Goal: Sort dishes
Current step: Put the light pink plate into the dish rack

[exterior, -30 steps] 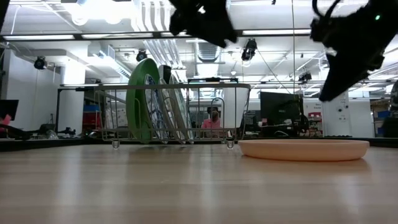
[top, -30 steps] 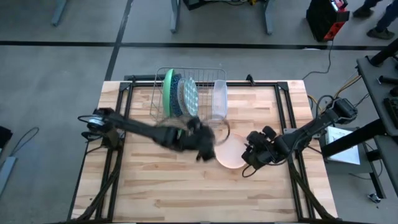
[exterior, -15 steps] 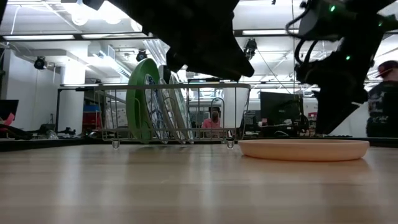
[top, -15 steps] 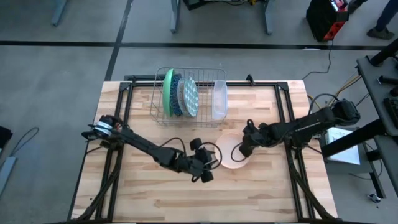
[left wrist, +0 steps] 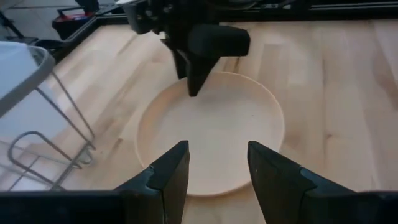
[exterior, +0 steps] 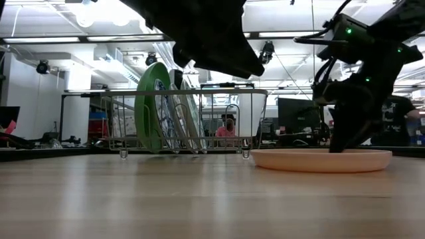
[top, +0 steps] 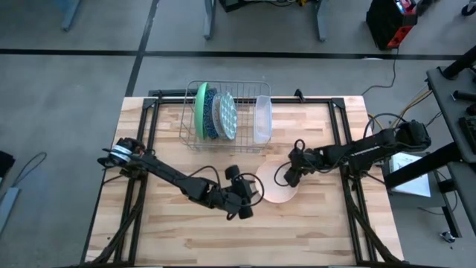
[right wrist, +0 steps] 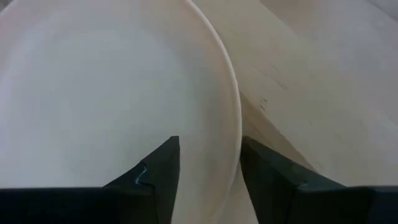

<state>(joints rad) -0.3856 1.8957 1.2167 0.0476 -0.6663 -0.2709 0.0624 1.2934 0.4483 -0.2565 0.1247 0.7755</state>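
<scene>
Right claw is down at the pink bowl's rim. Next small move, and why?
Probably close the right claw on the rim of the peach-pink bowl. The right wrist view shows its open fingers straddling the rim, one over the bowl, one over the table. The left claw is open beside the bowl's other side, gripping nothing.

Left arm: stretched from the table's left edge toward its middle, low over the surface. Left gripper (top: 251, 195): fingers (left wrist: 168, 171) parted, aimed forward.

Right arm: reaching in from the table's right edge, wrist tipped steeply downward. Right gripper (top: 291, 170): fingers (right wrist: 158, 171) parted, pointing down.
</scene>
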